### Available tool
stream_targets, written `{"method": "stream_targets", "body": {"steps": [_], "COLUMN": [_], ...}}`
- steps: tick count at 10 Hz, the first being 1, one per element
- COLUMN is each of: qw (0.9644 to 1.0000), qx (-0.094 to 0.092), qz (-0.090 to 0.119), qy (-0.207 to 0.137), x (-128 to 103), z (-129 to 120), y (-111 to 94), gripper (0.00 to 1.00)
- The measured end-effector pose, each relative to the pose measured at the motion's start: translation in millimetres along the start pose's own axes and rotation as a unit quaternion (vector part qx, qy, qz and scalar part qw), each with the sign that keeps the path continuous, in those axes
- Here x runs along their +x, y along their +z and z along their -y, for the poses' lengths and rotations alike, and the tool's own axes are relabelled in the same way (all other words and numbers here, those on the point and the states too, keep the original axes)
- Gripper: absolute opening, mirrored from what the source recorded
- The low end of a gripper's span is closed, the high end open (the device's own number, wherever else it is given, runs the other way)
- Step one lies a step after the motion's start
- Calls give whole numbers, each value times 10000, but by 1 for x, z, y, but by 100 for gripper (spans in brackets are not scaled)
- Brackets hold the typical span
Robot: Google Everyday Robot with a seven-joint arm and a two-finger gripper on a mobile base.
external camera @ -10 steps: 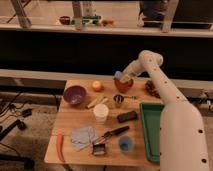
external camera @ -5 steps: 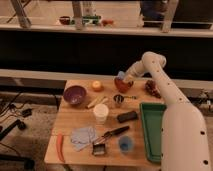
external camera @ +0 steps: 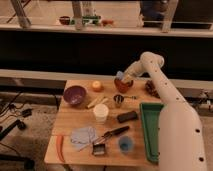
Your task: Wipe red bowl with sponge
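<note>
The red bowl [external camera: 121, 86] sits at the far middle of the wooden table [external camera: 75, 120]. My gripper [external camera: 125, 79] reaches in from the right and hovers at the bowl's rim, just above its opening. It is shut on a blue sponge [external camera: 119, 75], which sits at the top left of the bowl and touches or nearly touches the rim. The inside of the bowl is mostly hidden by the gripper and sponge.
On the table are a purple bowl [external camera: 74, 95], an orange [external camera: 96, 86], a white cup [external camera: 101, 113], a metal cup [external camera: 118, 100], a black block [external camera: 127, 117], a blue cup [external camera: 125, 144] and a blue cloth [external camera: 82, 136]. A green tray [external camera: 149, 131] lies at the right.
The gripper with the sponge has shifted only slightly over the red bowl. Nothing else on the table has moved.
</note>
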Motion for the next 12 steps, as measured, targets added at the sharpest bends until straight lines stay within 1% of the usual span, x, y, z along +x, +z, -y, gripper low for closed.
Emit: {"method": "stream_targets", "body": {"steps": [1, 3, 4, 7, 12], "qw": [10000, 10000, 10000, 10000, 10000], "qx": [2, 0, 1, 2, 2], "qz": [-1, -1, -6, -8, -9], "qy": [0, -2, -3, -3, -3], "x": [0, 0, 0, 0, 0], "z": [0, 0, 0, 0, 0], "y": [0, 0, 0, 0, 0], "gripper": [27, 45, 57, 80, 80]}}
